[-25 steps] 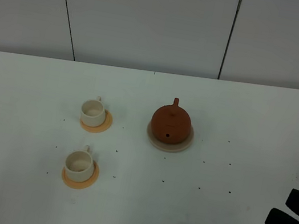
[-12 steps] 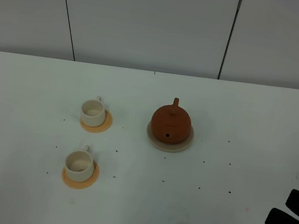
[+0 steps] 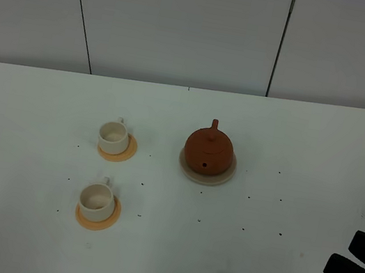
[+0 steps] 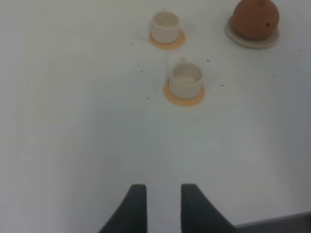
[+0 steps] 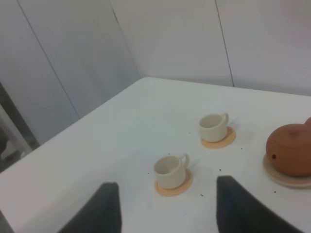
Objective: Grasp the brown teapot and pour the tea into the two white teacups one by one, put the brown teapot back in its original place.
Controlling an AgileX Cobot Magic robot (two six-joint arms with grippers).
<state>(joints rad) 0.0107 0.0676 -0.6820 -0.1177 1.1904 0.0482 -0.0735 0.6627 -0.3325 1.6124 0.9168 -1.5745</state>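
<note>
We're basically at square one: the squat reddish-brown clay teapot (image 3: 209,148) sits untouched on its pale beige round saucer (image 3: 205,179), the far cream-white teacup (image 3: 113,137) and near cream-white teacup (image 3: 97,197) look unfilled, and with our right gripper (image 5: 170,199) spread wide and empty and our left gripper (image 4: 159,196) only narrowly parted around nothing, the grab, both pours and the put-back are all left to do.

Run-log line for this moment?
phase: pre-grasp | brown teapot: on saucer | teacups: on coasters | right gripper: open, empty | left gripper: slightly open, empty
</note>
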